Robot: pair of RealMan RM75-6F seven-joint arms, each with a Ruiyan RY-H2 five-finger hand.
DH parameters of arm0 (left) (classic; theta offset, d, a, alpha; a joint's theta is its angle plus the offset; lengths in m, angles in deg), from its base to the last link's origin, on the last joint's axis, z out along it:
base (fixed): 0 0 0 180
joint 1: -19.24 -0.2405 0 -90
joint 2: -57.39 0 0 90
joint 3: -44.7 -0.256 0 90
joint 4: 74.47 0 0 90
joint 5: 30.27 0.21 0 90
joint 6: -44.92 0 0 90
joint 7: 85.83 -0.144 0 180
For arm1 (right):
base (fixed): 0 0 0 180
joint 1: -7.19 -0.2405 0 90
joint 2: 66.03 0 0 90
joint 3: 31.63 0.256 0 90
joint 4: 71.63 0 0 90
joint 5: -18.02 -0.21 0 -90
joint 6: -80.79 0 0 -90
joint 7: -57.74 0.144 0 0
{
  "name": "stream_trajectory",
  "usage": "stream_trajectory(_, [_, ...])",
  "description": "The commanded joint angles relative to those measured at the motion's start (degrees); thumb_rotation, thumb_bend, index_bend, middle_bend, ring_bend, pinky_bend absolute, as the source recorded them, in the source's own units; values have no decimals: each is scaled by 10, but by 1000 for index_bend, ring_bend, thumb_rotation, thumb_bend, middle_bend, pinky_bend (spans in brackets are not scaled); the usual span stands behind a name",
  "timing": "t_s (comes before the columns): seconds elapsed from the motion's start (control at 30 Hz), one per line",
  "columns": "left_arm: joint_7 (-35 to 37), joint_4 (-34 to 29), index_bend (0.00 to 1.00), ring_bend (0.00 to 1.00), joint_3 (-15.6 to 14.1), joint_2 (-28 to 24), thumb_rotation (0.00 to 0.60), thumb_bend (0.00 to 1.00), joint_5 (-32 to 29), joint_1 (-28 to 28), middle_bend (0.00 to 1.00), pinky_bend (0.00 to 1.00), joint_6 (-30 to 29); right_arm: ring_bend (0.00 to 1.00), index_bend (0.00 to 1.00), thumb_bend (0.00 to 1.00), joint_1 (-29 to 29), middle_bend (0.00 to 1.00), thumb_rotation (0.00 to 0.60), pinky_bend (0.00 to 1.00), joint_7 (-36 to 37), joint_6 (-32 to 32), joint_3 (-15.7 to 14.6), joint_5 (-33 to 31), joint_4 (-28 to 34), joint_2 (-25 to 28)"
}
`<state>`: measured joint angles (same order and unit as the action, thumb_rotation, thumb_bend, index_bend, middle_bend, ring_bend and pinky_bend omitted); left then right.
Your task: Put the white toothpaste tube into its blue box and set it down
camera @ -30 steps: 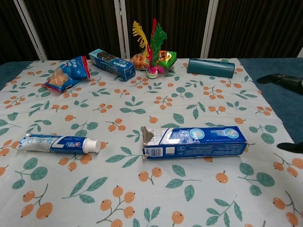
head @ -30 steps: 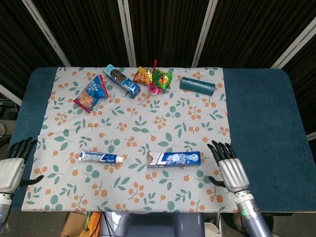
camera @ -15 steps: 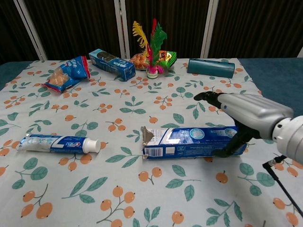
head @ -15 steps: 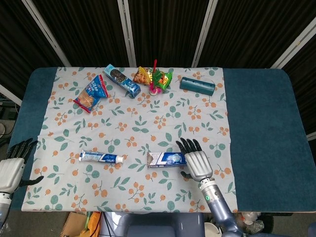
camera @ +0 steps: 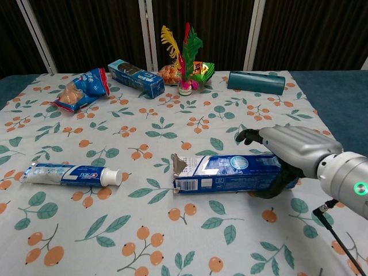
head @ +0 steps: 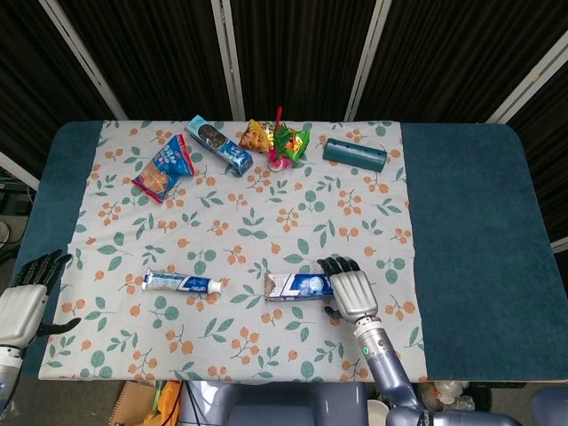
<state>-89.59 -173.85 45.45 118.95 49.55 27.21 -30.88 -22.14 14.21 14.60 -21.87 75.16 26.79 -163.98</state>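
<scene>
1. Toothpaste tube (head: 182, 283) is seen lying flat near the front edge of the floral tablecloth (head: 266, 213), left of centre, its cap end (camera: 112, 176) turned toward the blue box (head: 300, 286).
2. Just to its right, but apart from it, the blue box is laid lengthwise, its torn-open flap end (camera: 183, 167) facing the tube.
3. The closed end of the box is covered by the right hand (head: 352, 290); fingers are curled over the top and the thumb is tucked at the front side, so a grasp is judged to be forming, though firm holding cannot be told.
4. The left hand (head: 24, 302) is held off the table's front-left corner, fingers spread, holding nothing.
5. The thin cardboard box is judged light and easily crushed; a gentle hold across its closed end suits it.
6. The tube is judged soft and slick; its stiffer cap end offers better purchase.
</scene>
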Motion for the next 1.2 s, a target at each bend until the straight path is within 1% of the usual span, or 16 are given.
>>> stream_trajectory(0.03, [-1,0,0,0,0,0,600,0,0,0,0,0,0,175,177,242,-3,210,600,201,2,-2,-2,-2,-4,-4])
stream_trajectory(0.13, [-1,0,0,0,-1,0,600,0,0,0,0,0,1,254,255,291,-6,288,600,262,5,-5,-4,-3,-8,-8])
stream_trajectory(0.2, [-3,0,0,0,-1,0,600,0,-1,1,0,0,2,384,376,335,-6,411,600,381,9,-9,-7,1,-10,-12])
stream_trajectory(0.3, [-3,0,0,0,0,0,600,0,-2,1,0,0,2,521,516,383,-7,544,600,538,10,-11,-11,1,-10,-12])
stream_trajectory(0.37, [-3,0,0,0,0,0,600,0,-3,1,0,0,3,563,557,401,-7,587,600,572,10,-13,-12,-1,-7,-11])
stream_trajectory(0.57, [-5,-2,0,0,-2,-2,600,0,-4,3,0,0,7,596,589,407,-2,620,600,609,16,-24,-20,6,13,5])
stream_trajectory(0.73, [-7,-3,1,0,-3,-4,600,0,-7,4,0,0,12,596,589,407,15,620,600,609,46,-43,-30,33,54,44])
stream_trajectory(0.9, [-14,-9,22,0,-4,-5,600,0,-14,9,0,0,24,596,590,406,41,620,600,609,101,-62,-51,91,113,116])
stream_trajectory(1.0, [-20,-18,28,0,-4,-4,600,0,-24,13,0,0,35,596,589,405,56,620,600,609,136,-79,-54,123,135,151])
stream_trajectory(1.07, [-35,-23,34,0,-1,-1,600,0,-29,18,0,0,38,596,589,406,67,620,600,609,172,-88,-59,149,143,173])
stream_trajectory(1.2, [-56,-24,51,0,8,5,600,0,-43,31,0,5,51,596,589,406,75,620,600,609,211,-93,-63,180,143,198])
